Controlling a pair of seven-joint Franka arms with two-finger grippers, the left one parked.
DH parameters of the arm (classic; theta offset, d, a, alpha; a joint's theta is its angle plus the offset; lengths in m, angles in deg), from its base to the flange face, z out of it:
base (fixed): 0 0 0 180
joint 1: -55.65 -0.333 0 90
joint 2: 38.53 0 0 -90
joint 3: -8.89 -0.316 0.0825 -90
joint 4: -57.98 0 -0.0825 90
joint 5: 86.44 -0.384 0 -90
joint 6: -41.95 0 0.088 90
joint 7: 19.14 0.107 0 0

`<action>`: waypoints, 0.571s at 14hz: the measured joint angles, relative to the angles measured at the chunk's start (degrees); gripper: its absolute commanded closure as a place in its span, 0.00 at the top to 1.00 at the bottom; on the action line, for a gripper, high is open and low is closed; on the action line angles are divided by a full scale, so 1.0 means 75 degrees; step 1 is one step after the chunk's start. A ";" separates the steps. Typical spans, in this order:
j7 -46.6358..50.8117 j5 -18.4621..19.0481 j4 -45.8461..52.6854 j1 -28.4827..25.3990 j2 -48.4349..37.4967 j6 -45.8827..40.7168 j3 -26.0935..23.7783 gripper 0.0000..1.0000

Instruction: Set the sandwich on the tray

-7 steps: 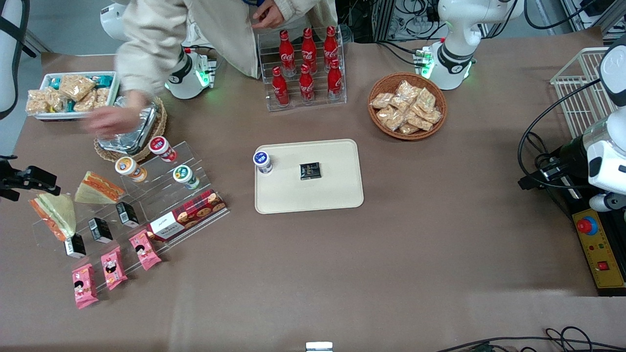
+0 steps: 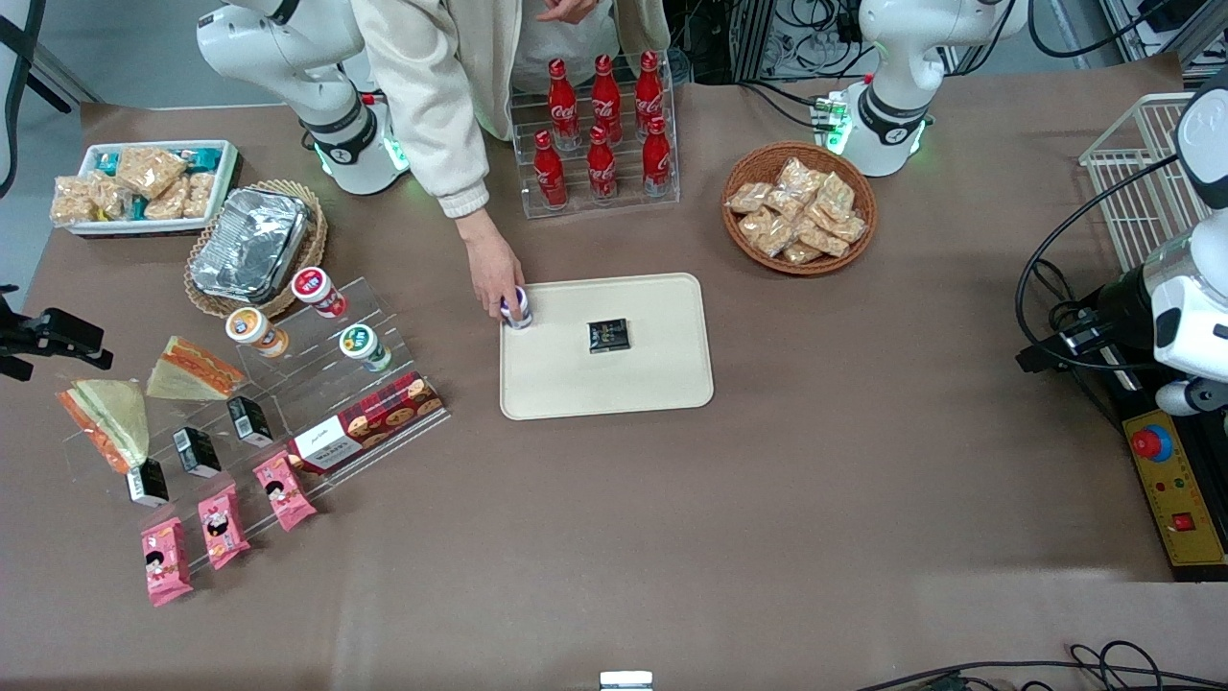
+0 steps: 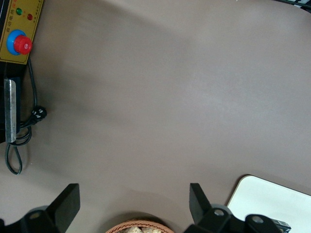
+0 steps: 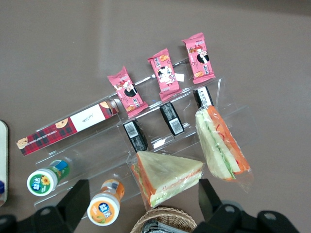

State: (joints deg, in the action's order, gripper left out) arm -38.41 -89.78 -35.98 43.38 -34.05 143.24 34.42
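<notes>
A brown-covered table (image 2: 767, 528) fills the front view, with cables and machine frames crowding its twelve o'clock edge and a yellow control box (image 2: 1175, 489) with a red stop button at the parked arm's end

The right arm's gripper (image 2: 58, 338) hangs over the working arm's end of the table, at about eleven o'clock of the sandwich (image 2: 106, 422). In the right wrist view the gripper (image 4: 142, 187) has its two black fingers (image 4: 77, 201) spread wide apart, holding nothing and touching nothing

The sandwich (image 4: 221, 145), pale bread with orange filling along one edge, lies on a clear stepped acrylic stand (image 2: 317, 384), well apart from the tray (image 2: 614, 384) and at about nine o'clock of it in the front view. A second wedge with striped layers (image 2: 192, 369) sits at two o'clock of the sandwich, nearly touching it

The cream tray lies mid-table. A small black pack (image 2: 608, 335) rests near its centre, and a person's hand (image 2: 494, 274) reaches down to a blue-lidded cup (image 2: 515, 309) at the tray's ten o'clock corner

Sharing the stand are three lidded cups, small black boxes, a red tartan biscuit box (image 2: 369, 422) and pink snack packs (image 2: 219, 523). A foil container (image 2: 251, 242) in a wicker mat and a white bin of snacks (image 2: 144, 182) sit at twelve o'clock of the stand; a rack of cola bottles (image 2: 600, 125) and a basket of snack bags (image 2: 798, 206) stand at twelve and two o'clock of the tray
</notes>
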 measured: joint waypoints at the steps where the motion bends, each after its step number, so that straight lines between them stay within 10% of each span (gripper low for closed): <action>1: -0.0005 0.0000 0.0000 0.0000 0.0000 -0.0003 -0.0001 0.99; 8: -0.2081 0.0001 0.0005 0.0147 -0.0085 -0.0347 0.0921 0.99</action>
State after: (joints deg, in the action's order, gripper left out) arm -54.02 -89.77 -35.94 44.48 -34.69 140.64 41.32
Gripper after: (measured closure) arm 0.004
